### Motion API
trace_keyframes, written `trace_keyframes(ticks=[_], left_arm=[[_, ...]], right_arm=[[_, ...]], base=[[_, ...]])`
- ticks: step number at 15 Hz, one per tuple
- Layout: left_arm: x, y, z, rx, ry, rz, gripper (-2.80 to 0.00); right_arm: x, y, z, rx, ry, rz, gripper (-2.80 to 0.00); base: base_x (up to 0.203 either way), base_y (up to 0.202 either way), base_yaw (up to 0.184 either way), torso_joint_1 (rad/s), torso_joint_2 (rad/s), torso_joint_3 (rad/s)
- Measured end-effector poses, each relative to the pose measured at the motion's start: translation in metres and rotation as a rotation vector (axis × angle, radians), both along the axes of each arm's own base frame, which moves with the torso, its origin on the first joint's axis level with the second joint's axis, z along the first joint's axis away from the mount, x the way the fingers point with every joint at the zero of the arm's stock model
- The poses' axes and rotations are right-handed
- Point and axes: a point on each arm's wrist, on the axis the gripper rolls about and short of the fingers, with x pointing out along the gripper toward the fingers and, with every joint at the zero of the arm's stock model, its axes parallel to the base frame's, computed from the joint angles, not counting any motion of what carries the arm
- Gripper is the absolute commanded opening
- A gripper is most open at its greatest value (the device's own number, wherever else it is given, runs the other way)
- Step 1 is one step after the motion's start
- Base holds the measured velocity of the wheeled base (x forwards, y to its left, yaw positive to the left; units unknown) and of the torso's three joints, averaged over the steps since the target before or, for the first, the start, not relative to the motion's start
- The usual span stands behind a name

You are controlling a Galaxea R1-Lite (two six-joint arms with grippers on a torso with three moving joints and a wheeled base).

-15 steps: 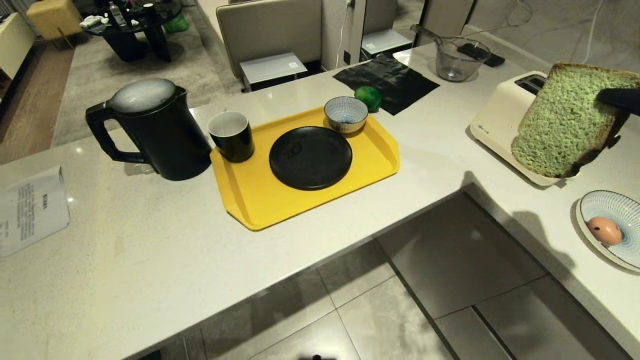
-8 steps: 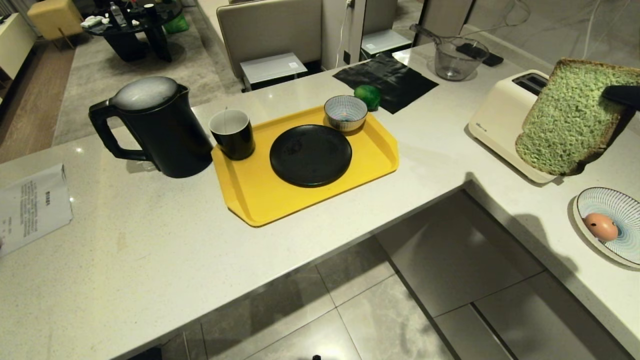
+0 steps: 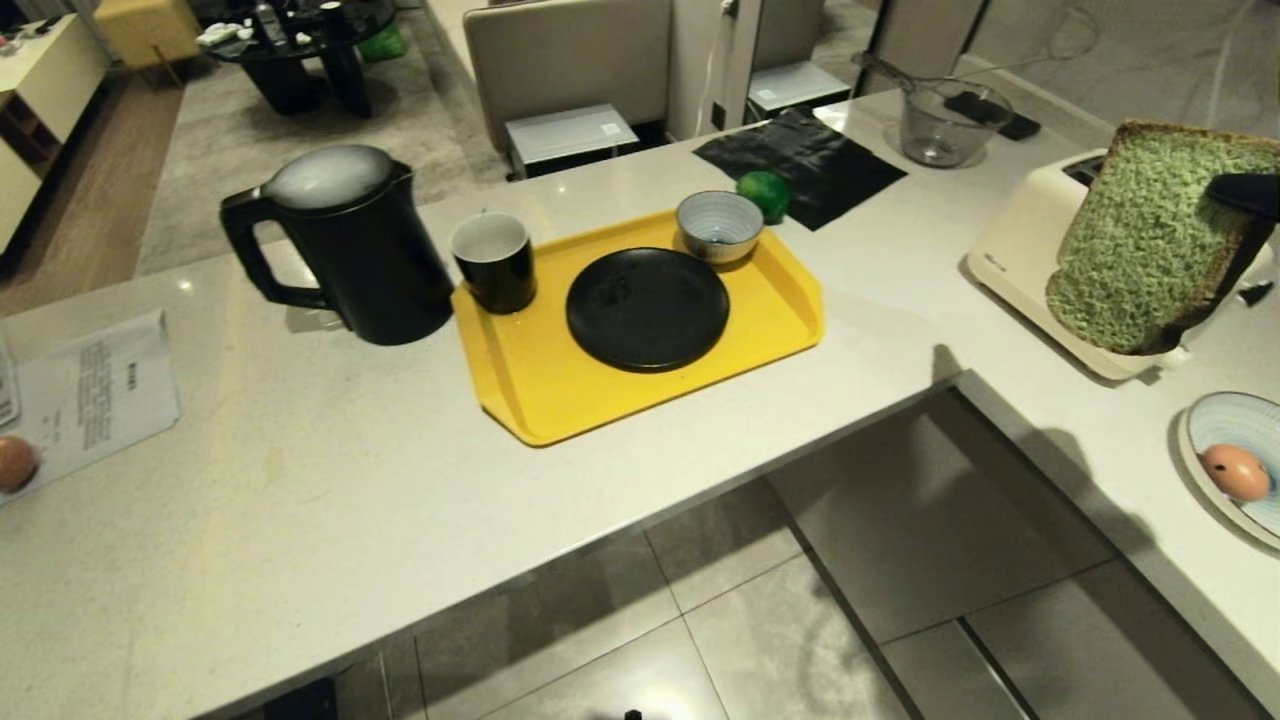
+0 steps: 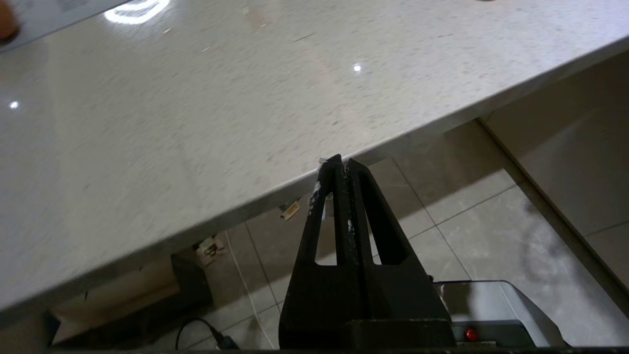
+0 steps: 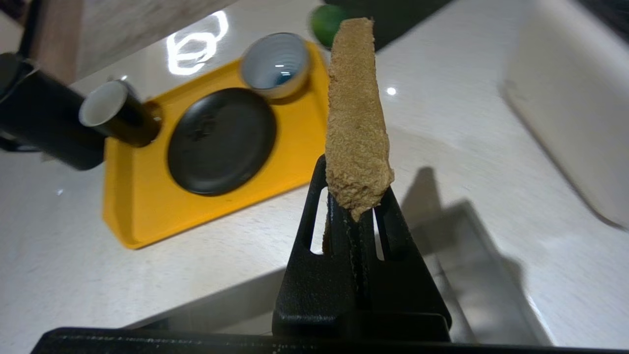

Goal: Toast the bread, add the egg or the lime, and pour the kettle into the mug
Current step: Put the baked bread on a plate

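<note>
The bread [image 3: 1150, 240], a thick green slice with brown crust, hangs upright in front of the cream toaster [image 3: 1020, 255], with my right gripper [image 3: 1225, 190] shut on its right edge. From the right wrist the crust edge of the bread [image 5: 356, 113] rises out of the right gripper [image 5: 356, 184]. The speckled egg [image 3: 1235, 470] lies on a striped plate [image 3: 1215, 420] at the right. The black kettle [image 3: 345, 245] stands left of the mug [image 3: 495, 262]. The lime [image 3: 764, 193] sits behind the tray. My left gripper [image 4: 339, 164] is shut and empty, low by the counter's front edge.
A yellow tray [image 3: 560, 400] carries the mug, a black plate [image 3: 647, 308] and a small striped bowl [image 3: 719, 226]. A plain brown egg [image 3: 15, 462] and a paper sheet [image 3: 95, 395] lie far left. A glass jug [image 3: 940, 120] and black cloth [image 3: 800, 155] sit at the back.
The whole scene has slid a little to the right, so the camera has moved. The brown egg at the far left has come into view. The bread stays held by the toaster.
</note>
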Motion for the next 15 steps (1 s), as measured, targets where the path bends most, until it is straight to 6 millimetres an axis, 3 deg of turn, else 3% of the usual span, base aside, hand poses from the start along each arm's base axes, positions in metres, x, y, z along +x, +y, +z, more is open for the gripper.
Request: trace_keyframes(ticks=[8,15], left_arm=[[0.000,0.000,0.000,0.001,0.000,0.000,-2.80],[0.000,0.000,0.000,0.001,0.000,0.000,-2.80]], right_arm=[[0.006,0.001,-0.006,-0.003,0.026,0.005,-2.80],[0.029,0.006,-0.024,0.003,0.114,0.037,-2.80]], base=[[0.000,-0.008,0.154,0.004,0.00,0.003],[-0.001,-0.001,0.011,-0.001,0.00,0.000]])
